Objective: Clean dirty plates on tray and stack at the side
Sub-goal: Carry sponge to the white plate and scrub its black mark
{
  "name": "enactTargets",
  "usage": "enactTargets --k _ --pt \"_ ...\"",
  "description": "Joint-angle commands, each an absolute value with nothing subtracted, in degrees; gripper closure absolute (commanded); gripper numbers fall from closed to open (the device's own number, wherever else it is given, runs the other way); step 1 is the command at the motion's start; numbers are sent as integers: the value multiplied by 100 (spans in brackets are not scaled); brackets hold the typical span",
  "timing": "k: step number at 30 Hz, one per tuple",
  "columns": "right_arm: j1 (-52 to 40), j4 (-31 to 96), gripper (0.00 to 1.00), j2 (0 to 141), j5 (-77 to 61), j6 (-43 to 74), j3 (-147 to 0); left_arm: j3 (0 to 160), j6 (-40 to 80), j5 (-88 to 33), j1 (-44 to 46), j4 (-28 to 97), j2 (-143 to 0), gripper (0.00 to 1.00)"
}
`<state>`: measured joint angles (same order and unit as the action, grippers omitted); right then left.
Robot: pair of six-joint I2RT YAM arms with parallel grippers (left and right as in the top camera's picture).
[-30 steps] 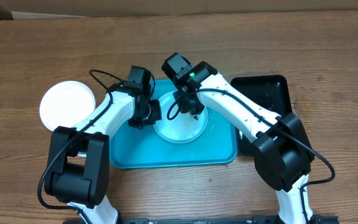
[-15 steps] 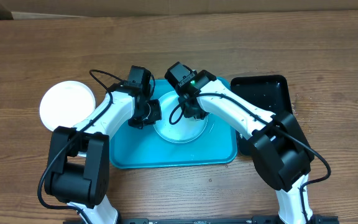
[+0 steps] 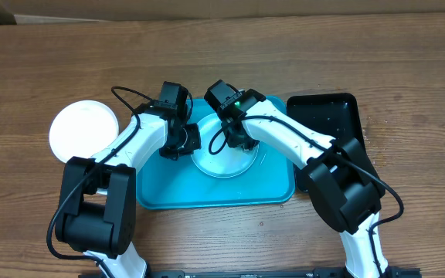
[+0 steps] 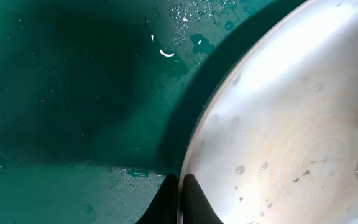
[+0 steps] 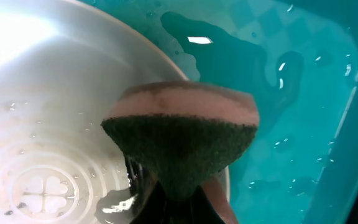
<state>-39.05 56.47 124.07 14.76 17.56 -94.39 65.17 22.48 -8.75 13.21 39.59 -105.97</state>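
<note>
Across the middle of the overhead frame, on the tabletop (image 3: pixel 361 54), the tray (image 3: pixel 207 197) holds one pale plate (image 3: pixel 222 166); a white plate (image 3: pixel 83 131) already sits aside at the left edge. Over the last second the right hand (image 3: pixel 238 139), clenched on a sponge (image 5: pixel 179 149), has moved down toward the tray's plate, while the left hand (image 3: pixel 180 143) has stayed put, pinching its left rim. Scrubbing looks under way; specks remain near the centre. That plate lies beneath the right hand and just right of the left hand.
</note>
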Motion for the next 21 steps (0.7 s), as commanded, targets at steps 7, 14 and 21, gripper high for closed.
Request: enactTargets --k 7,14,21 --pt "-3887 5603 96 12995 390 1815 -9406 6464 2268 -792 1352 3979 -10412 96" --pt "-3887 5553 96 12988 -1653 1035 -9413 6464 2268 -792 1352 3979 -10412 96" --pt "-3568 5970 96 12875 -3398 152 -10057 6464 2268 -792 1352 3983 -10412 96"
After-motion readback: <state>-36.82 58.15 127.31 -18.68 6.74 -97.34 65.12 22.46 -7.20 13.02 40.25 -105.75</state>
